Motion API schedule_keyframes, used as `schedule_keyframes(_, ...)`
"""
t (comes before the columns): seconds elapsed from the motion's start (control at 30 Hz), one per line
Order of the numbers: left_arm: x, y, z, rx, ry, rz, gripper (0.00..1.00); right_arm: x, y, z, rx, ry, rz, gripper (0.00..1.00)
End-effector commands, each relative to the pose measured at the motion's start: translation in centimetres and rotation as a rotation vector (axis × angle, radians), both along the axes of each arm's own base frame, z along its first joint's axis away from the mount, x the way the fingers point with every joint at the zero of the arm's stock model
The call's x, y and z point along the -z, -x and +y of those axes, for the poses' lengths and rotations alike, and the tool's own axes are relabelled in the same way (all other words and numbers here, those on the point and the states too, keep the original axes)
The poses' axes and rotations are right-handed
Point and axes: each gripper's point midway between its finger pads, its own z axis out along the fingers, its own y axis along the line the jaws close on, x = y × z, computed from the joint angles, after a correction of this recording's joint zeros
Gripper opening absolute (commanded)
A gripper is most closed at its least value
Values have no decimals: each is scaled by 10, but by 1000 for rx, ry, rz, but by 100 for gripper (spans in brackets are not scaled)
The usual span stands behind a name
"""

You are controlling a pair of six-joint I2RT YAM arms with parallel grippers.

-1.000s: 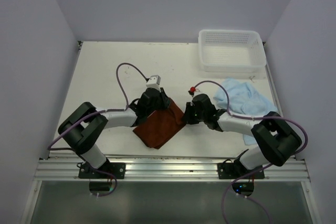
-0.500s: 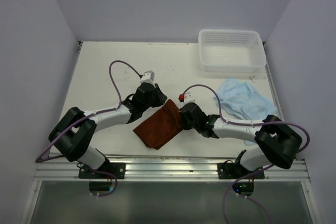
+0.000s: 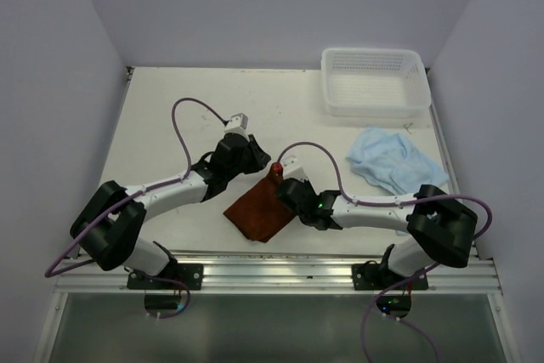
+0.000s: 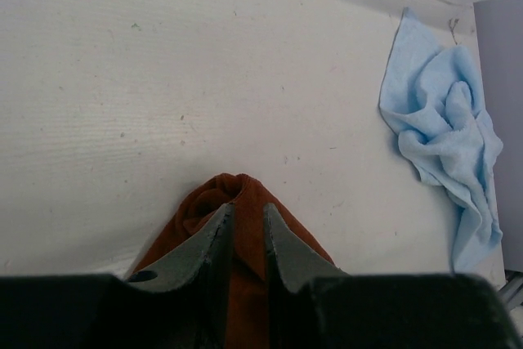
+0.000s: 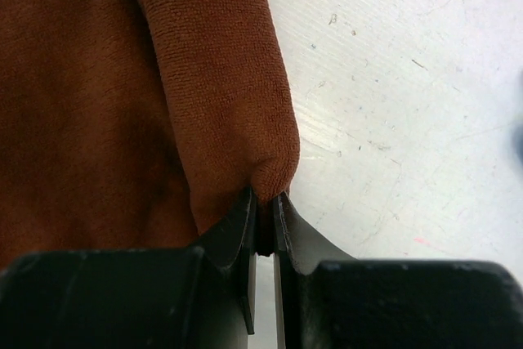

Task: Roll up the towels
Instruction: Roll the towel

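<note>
Right end effector: fingers almost pressed together, with the end of a turned-over fold of the rust towel pinched between them. The grip is judged to be placed there so that the fold can be rolled on.
Left end effector: fingers narrowly parted, with nothing held in the gap, clear above the same towel.
Rust towel: lying on the surface, just ahead of both end effectors. One edge is doubled over and the rest lies flat, so rolling is judged barely begun.
Blue towel: crumpled, lying well ahead and right of the left end effector, untouched and not yet rolled.
Basket: set farthest away, beyond the blue towel.
</note>
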Motion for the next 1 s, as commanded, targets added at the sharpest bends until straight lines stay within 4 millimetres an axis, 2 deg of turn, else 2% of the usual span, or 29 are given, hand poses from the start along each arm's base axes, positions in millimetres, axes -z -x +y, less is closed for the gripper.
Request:
schedule_keyframes(0.0,-12,1,3,-6,21,-19,24,-13,-7,-3,6,115,-86,0)
schedule_keyframes(0.1,-13,2,6,-10,11,-22,24,-10,-3,-1,-13,183,-111,0)
schedule_keyframes(0.23,-18,3,7,-11,18,-32,24,-14,4,6,-24,250,-166,0)
schedule_keyframes(0.4,-20,4,7,-9,21,-32,24,-8,8,10,-34,365,-206,0)
schedule_keyframes(0.63,-21,7,9,-9,26,-32,24,-4,17,25,-71,416,-236,0)
schedule_keyframes(0.7,-21,8,8,-3,32,-32,24,-7,17,29,-74,435,-249,0)
schedule_keyframes(0.97,-20,11,-1,36,54,-33,24,2,26,40,-130,552,-273,0)
